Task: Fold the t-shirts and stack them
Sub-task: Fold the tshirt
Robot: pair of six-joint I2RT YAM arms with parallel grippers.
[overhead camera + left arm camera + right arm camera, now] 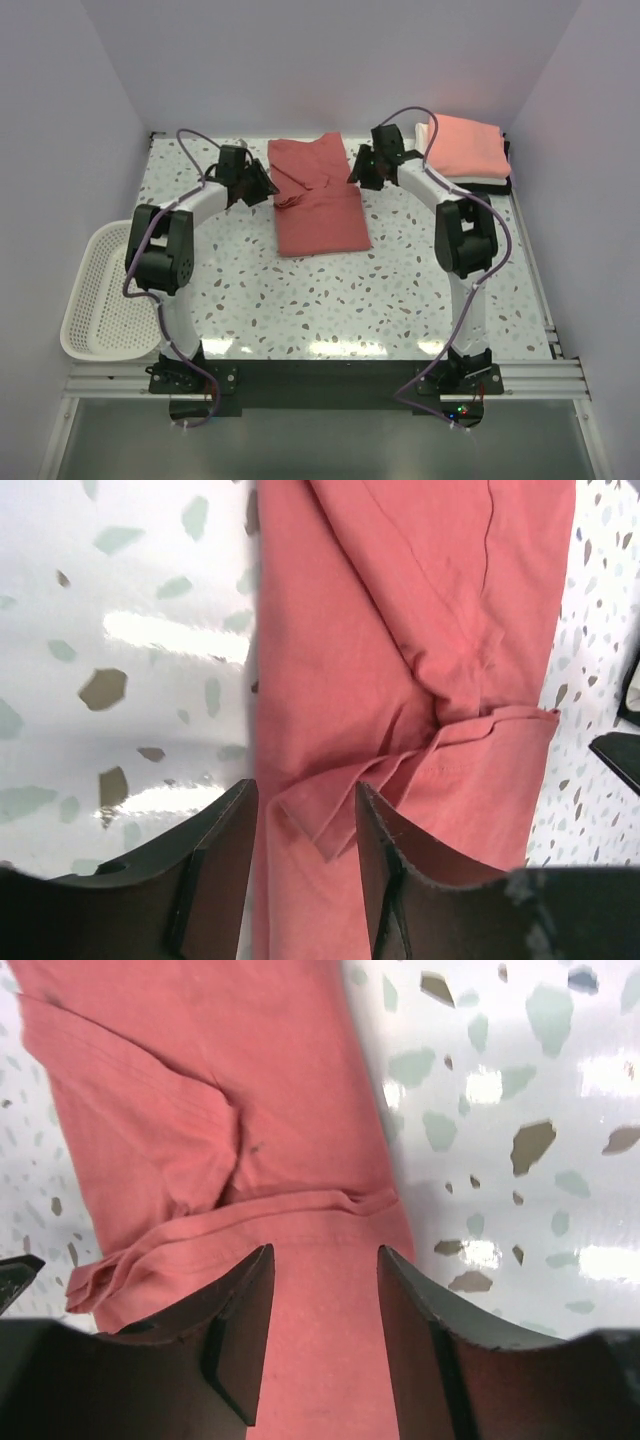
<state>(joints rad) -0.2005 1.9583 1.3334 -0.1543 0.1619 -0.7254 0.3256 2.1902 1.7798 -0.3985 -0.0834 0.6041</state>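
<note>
Red shirt (pixel 318 205) lies at the far middle of the speckled counter (pixel 330 300). It is part folded: the sides are turned in to make a long strip, and the near end has been folded up once over it. At the far right corner sits a stack (pixel 468 148) of finished shirts, salmon-pink on top with white and black edges showing beneath. By my reading, most of the task is done. The red shirt needs its last folds and then a move onto the stack. A white mesh basket (pixel 100 300) rests at the left edge of the counter.

The left end effector (pixel 266 188) hovers at the shirt's far left edge and the right end effector (pixel 358 172) at its far right edge. Both are apart from the stack.

The overhead view alone shows the stack, the basket and the shirt's whole outline. It is too distant to show the jaws' gap clearly.

The left wrist view shows the left end effector (pixel 305 850) moderately parted with nothing pinched. A loose sleeve flap (pixel 400 770) crosses the cloth just ahead of its fingers (pixel 215 870). The right wrist view shows the right end effector (pixel 325 1320) parted about as far, also empty, above the shirt's right side. Its fingers (pixel 235 1340) frame flat cloth, and bare counter lies beside them.
</note>
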